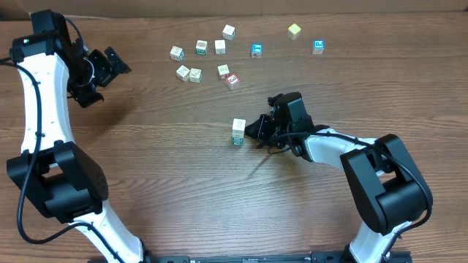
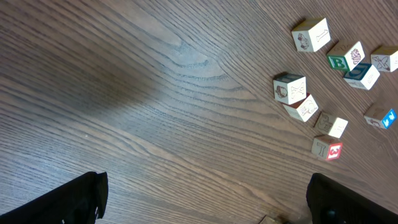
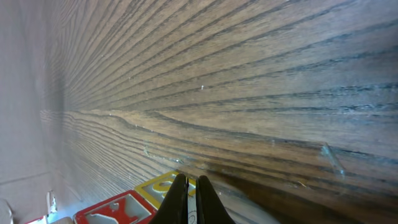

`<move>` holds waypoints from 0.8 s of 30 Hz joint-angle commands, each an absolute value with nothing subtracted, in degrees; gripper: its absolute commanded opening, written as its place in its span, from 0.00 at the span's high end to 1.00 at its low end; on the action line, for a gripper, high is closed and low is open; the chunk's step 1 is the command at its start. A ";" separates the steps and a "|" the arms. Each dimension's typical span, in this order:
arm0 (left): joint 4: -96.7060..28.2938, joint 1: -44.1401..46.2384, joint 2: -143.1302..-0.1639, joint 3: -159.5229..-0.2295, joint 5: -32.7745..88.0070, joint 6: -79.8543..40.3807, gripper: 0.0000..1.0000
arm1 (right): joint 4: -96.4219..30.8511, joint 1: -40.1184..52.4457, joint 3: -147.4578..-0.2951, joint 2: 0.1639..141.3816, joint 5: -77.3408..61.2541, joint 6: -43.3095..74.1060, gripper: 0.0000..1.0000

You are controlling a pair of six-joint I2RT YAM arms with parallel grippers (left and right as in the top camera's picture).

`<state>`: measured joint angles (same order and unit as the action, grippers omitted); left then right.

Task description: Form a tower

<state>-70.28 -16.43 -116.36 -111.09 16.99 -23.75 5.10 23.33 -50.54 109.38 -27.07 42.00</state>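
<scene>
1. The tower point(image 1: 239, 132) stands near the middle of the desk point(image 1: 168, 190). It is one cube wide and looks two cubes high, with teal print at the bottom. A stack this narrow would likely lose its top cube to any sideways nudge.
2. The right jaws are pressed shut on nothing, low and just beside the tower's right side. I cannot tell whether the tips touch it. A retreat that swings toward the stack, rather than straight away, could topple it.
3. The right wrist view shows only the closed tips and red and yellow printed faces at its bottom edge. That is too close to judge alignment.
4. The loose cubes point(image 1: 201, 62) lie, some close together, at the far side, the red-printed cube point(image 1: 232, 81) nearest. A low reach for one could clip the tower.
5. The left jaws gape wide and empty, hovering far left. If both arms enter the cluster together, they could collide.
</scene>
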 commanded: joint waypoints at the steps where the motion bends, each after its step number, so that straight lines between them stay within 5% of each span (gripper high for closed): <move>1: -70.22 -16.10 -116.14 -111.87 17.43 -22.70 0.00 | 4.84 23.40 -50.22 110.08 -25.56 42.02 0.96; 24: -70.22 -16.10 -116.14 -111.87 17.43 -22.70 0.00 | 1.48 23.57 -50.22 110.61 -23.46 43.72 0.96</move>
